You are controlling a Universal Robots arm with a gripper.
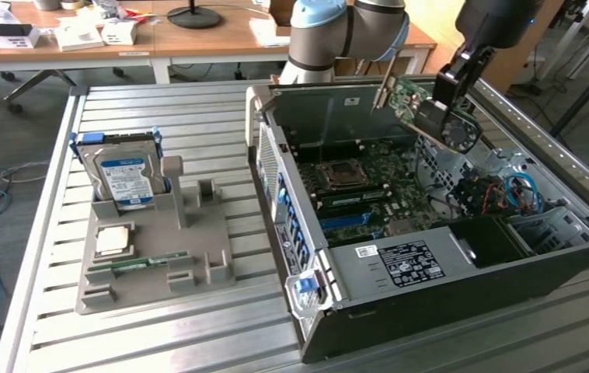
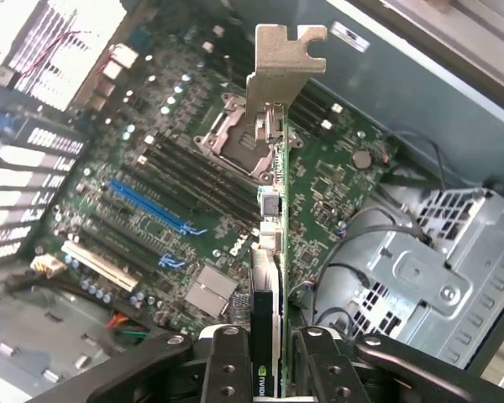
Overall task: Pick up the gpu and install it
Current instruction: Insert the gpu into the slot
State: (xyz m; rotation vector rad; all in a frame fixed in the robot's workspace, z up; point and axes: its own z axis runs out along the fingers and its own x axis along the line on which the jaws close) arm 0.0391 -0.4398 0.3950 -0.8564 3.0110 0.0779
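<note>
The gpu (image 1: 411,97) hangs tilted in the air above the far right part of the open computer case (image 1: 430,264), pale metal bracket (image 1: 384,85) pointing toward the exterior view's left. My gripper (image 1: 442,116) is shut on the card's edge near its black fan. In the wrist view the gpu (image 2: 279,75) appears edge-on, bracket farthest from the camera, clamped between the two black fingers (image 2: 227,369) of my gripper (image 2: 267,374). Below it lies the green motherboard (image 2: 319,176) with an empty CPU socket (image 2: 235,138), a blue slot (image 2: 147,206) and a white slot (image 2: 101,267). The card touches nothing else.
A grey fixture tray (image 1: 201,264) at the exterior view's left holds an upright hard drive (image 1: 123,175), a CPU (image 1: 115,241) and a RAM stick (image 1: 139,263). A metal drive cage (image 2: 428,277) and cables (image 1: 517,190) flank the motherboard. Desks stand behind the slatted table.
</note>
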